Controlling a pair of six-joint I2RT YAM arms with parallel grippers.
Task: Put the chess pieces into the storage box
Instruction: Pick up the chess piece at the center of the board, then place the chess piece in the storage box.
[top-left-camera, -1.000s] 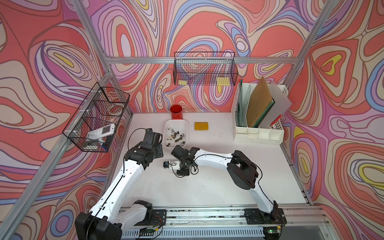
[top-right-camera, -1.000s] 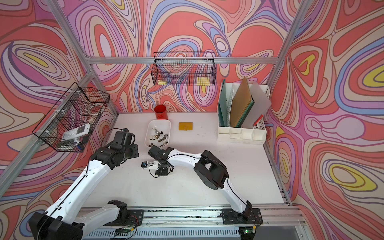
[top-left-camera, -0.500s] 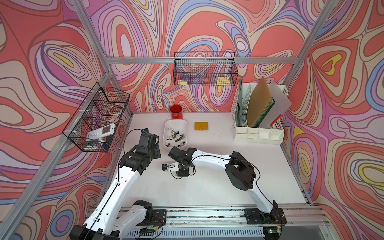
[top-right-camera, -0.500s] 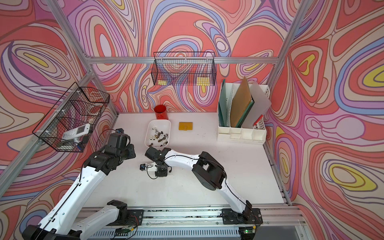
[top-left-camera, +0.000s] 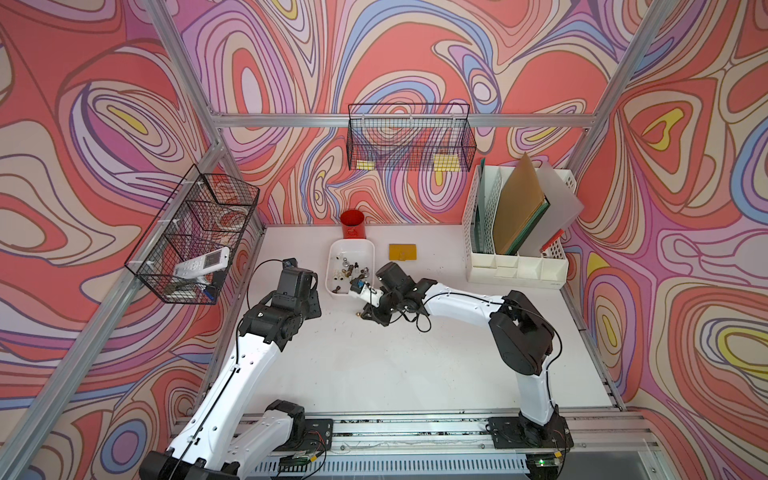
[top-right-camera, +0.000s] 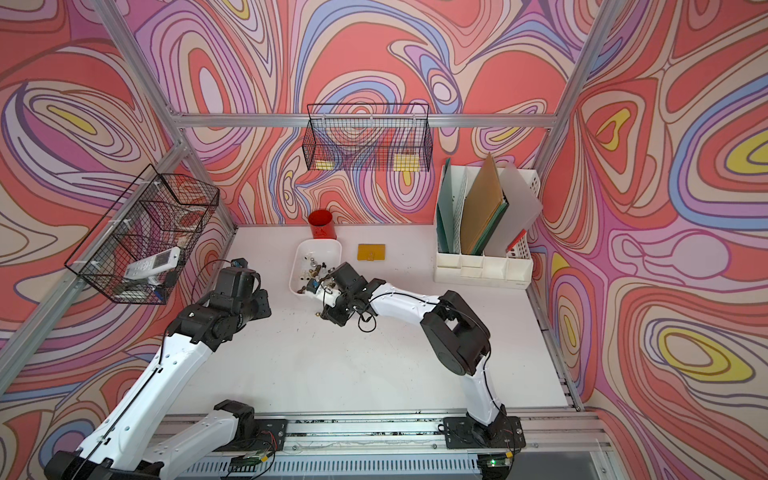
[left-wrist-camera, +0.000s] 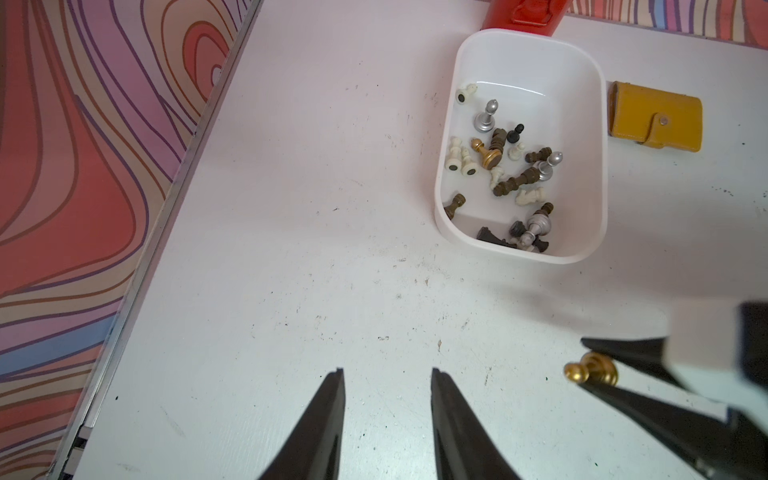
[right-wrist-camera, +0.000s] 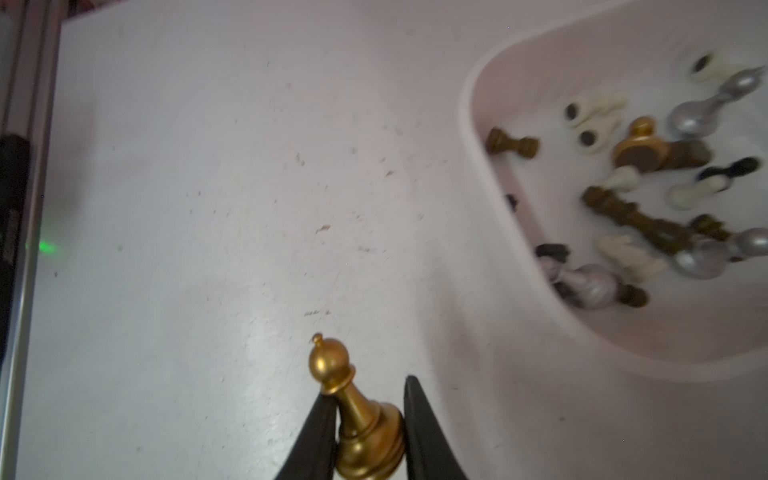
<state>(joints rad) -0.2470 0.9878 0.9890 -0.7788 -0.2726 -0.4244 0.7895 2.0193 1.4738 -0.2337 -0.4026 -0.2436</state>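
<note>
- The right fingers (right-wrist-camera: 316, 440) pinch a small brass-gold chess piece (right-wrist-camera: 361, 419) with a round head and a flared base. One black finger is on each side of its stem, and the head juts out past the tips.
- In the left wrist view this piece (left-wrist-camera: 592, 370) lies sideways between the two fingers.
- In both top views the piece (top-left-camera: 356, 312) (top-right-camera: 316, 314) is over the scuffed white worktop (top-left-camera: 374, 365), just outside the near end of the box. I cannot tell whether it touches the surface.
- A shallow white plastic storage box with rounded corners (top-left-camera: 352, 242) (left-wrist-camera: 519, 251) sits toward the back of the worktop. It is right in front of a red cylindrical cup (top-left-camera: 352, 222).
- Inside the box is a loose scatter of tiny chess pieces (left-wrist-camera: 498, 166) in white, black, dark brown, silver and gold, most of them on their sides.
- The left fingers (left-wrist-camera: 328, 419) are spread apart with nothing between them. They are over bare worktop, on the left-wall side of the box and the right fingers.
- A mustard-yellow snap wallet (top-left-camera: 403, 252) lies flat just beside the box, on its right.
- A white perforated file rack (top-left-camera: 515, 266) holding upright boards stands in the back right corner.
- One black wire basket hangs on the back wall (top-left-camera: 409, 141). Another on the left wall (top-left-camera: 166, 253) holds a white remote control (top-left-camera: 201, 264).
</note>
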